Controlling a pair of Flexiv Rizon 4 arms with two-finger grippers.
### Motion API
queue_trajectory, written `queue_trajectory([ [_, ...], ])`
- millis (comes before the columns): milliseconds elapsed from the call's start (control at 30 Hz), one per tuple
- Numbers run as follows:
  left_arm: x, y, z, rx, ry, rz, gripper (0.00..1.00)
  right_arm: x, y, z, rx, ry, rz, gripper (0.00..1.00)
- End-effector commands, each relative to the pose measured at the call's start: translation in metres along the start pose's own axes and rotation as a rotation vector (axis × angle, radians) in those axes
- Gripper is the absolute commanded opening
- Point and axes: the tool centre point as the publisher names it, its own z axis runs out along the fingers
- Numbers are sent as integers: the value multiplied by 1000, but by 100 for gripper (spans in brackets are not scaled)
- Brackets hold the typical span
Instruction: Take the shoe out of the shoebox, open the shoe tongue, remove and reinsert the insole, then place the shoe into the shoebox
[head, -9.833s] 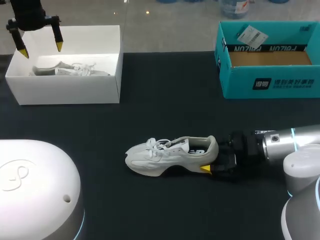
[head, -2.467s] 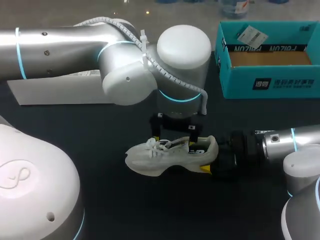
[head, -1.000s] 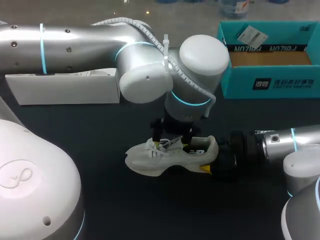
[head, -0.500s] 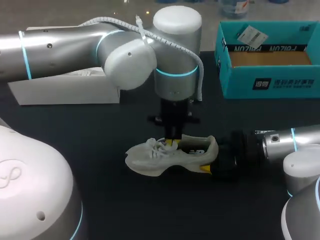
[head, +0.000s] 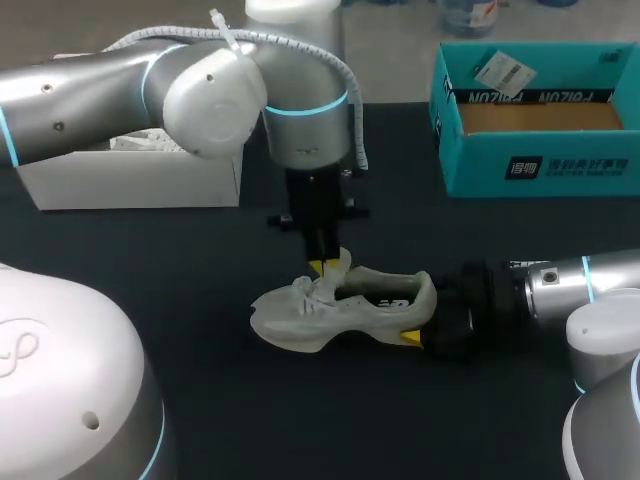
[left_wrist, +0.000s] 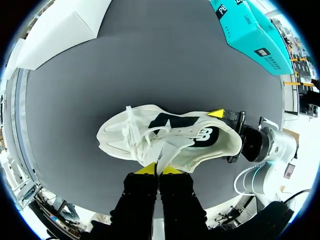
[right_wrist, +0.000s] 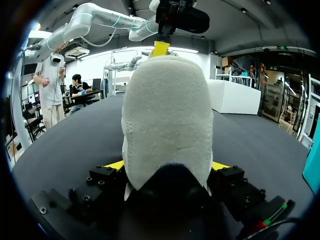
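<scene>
At the heel of the white mesh sneaker, upright on the black tabletop, the right gripper clamps both sides. Just beyond, above the laces, the left gripper seems pinched shut on the tongue, likely light and floppy; best held by its top edge.

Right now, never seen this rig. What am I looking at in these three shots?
Two robot arms work at a black table. One shot looks down from above and behind; the two round ones come from a camera on each wrist. A white shoe lies mid-table. The right gripper clamps its heel from both sides, seen close up in the right wrist shot. The left gripper comes from above and pinches the tongue, holding it raised. A white box sits far left, a teal box far right.
</scene>
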Motion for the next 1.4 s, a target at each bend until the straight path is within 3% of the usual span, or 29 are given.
queue_trajectory([
  [33, -20, 1, 1, -5, 78, -19, 0, -1, -1, 3, 3, -1, 0, 0],
  [600, -78, -16, 33, 4, 10, -173, 0, -1, -1, 3, 3, -1, 0, 0],
  [800, -90, -19, 57, -17, -48, -183, 0, -1, -1, 3, 3, -1, 0, 0],
  [833, -90, -18, 60, -15, -61, -176, 4, -1, -1, 3, 3, -1, 0, 0],
  [900, -92, -15, 64, -33, -63, -179, 48, -1, -1, 3, 3, -1, 0, 0],
  [933, -92, -14, 66, -34, -65, -177, 58, -1, -1, 3, 3, -1, 0, 0],
  [967, -92, -13, 67, -41, -64, -180, 82, -1, -1, 3, 3, -1, 0, 0],
  [1000, -93, -13, 68, -45, -64, -183, 97, -1, -1, 3, 3, -1, 0, 0],
  [1200, -93, -13, 71, -35, -73, -200, 100, -1, -1, 3, 3, -1, 0, 0],
  [1400, -95, -7, 58, -27, -51, -179, 100, -1, -1, 3, 3, -1, 0, 0],
])
